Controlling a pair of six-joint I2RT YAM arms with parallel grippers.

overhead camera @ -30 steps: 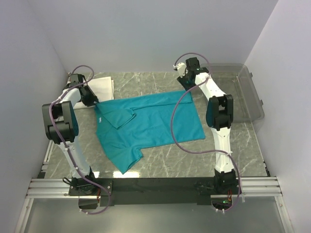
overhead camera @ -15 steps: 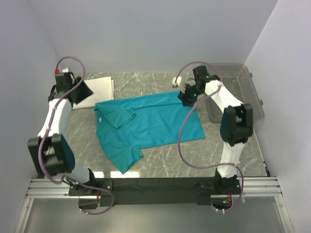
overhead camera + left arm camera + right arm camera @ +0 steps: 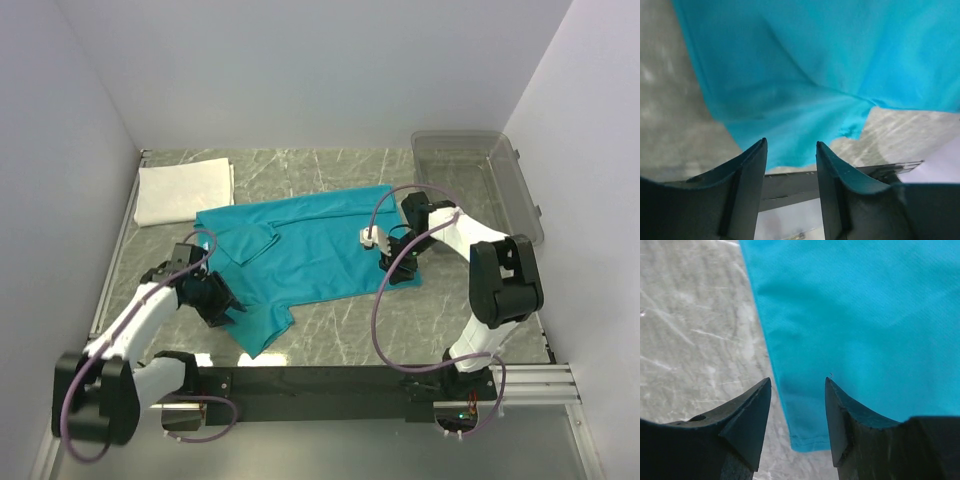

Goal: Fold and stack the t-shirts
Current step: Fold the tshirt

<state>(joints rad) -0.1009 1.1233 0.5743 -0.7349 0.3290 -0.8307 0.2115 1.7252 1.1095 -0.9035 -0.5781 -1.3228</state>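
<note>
The teal t-shirt (image 3: 310, 250) lies spread on the marble table, one sleeve folded over at its upper left. The white folded piece (image 3: 185, 190) lies at the back left. My left gripper (image 3: 226, 306) is open and low at the shirt's near-left sleeve. In the left wrist view its fingers (image 3: 752, 170) are apart and empty, with the teal sleeve edge (image 3: 805, 115) just beyond them. My right gripper (image 3: 396, 266) is open at the shirt's near-right corner. In the right wrist view the hemmed corner (image 3: 812, 435) lies between the spread fingers (image 3: 752, 410).
A clear plastic bin (image 3: 510, 185) stands at the back right beside the right arm. Walls close in the table on the left, back and right. A metal rail (image 3: 320, 385) runs along the near edge.
Both arms have swung from the shirt's far edge towards the near side. The left went from beside the white piece to the near-left sleeve, the right from the far-right corner to the near-right corner.
</note>
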